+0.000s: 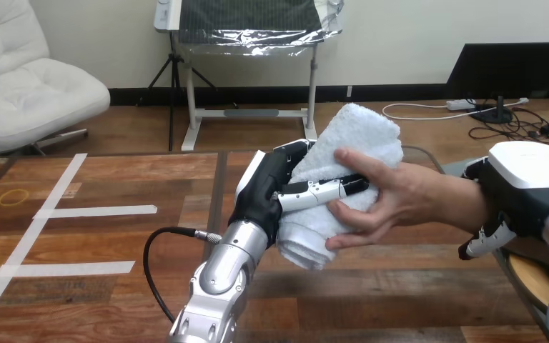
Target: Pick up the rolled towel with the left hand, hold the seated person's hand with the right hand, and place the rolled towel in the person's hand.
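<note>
My left hand [263, 194] holds a rolled white towel [357, 132] above the middle of the table, fingers curled behind it and the thumb lying across its front. The person's hand [400, 196] reaches in from the right and wraps its fingers and thumb round the same towel, over my thumb's tip. My right hand [518, 189] is at the right edge, beside the person's wrist, with its fingers showing under the wrist.
White tape strips [96, 211] and a yellow ring mark [13, 196] lie on the wooden table [372, 300] at the left. The table's right edge [504, 275] runs just below my right hand.
</note>
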{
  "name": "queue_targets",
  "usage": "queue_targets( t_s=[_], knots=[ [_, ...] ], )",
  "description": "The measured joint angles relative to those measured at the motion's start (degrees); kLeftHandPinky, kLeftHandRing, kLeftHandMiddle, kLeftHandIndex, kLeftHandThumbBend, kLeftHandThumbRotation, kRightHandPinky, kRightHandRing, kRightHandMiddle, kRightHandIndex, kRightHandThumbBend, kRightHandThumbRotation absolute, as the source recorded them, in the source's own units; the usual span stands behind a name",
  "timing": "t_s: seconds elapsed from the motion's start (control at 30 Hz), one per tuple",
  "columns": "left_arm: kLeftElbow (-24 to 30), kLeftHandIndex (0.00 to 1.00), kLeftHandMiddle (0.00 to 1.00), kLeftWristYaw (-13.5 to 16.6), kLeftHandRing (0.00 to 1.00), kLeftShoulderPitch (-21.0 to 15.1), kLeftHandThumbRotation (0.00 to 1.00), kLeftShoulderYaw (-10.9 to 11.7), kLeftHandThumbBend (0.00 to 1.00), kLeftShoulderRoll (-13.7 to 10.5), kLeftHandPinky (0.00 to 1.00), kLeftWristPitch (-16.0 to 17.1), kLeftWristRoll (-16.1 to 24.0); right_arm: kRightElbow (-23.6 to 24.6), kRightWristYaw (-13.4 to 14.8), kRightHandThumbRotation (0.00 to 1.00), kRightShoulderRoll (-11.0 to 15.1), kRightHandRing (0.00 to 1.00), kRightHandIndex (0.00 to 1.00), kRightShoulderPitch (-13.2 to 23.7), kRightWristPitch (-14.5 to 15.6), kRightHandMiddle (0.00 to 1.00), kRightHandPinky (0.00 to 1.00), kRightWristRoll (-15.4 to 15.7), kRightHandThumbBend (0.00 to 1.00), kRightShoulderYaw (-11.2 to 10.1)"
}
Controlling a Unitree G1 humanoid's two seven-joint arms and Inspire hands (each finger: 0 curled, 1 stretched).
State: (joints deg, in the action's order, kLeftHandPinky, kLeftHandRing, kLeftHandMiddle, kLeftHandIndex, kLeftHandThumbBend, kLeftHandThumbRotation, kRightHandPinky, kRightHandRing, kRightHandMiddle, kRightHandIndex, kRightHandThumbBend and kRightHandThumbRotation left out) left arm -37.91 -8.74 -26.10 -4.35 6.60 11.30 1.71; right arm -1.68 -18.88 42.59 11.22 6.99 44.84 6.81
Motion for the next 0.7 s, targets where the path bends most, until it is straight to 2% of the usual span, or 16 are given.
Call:
queue_targets(
  t_s=[0.43,0.7],
  knots=[
    [0.0,0.58,0.53,-2.5,0.46,0.0,0.05,-0.1,0.59,-0.6,0.39,0.0,-0.2,0.4,-0.4,0.06,0.0,0.87,0.91,0.0,-0.4,0.93,0.74,-0.2,0.87,0.0],
    [0.3,0.66,0.62,-3.1,0.55,0.0,0.10,-1.4,0.60,-1.8,0.48,0.0,1.4,0.7,-0.4,0.04,0.0,0.91,0.92,-0.1,-0.6,0.96,0.79,-1.0,0.87,0.0]
  ],
)
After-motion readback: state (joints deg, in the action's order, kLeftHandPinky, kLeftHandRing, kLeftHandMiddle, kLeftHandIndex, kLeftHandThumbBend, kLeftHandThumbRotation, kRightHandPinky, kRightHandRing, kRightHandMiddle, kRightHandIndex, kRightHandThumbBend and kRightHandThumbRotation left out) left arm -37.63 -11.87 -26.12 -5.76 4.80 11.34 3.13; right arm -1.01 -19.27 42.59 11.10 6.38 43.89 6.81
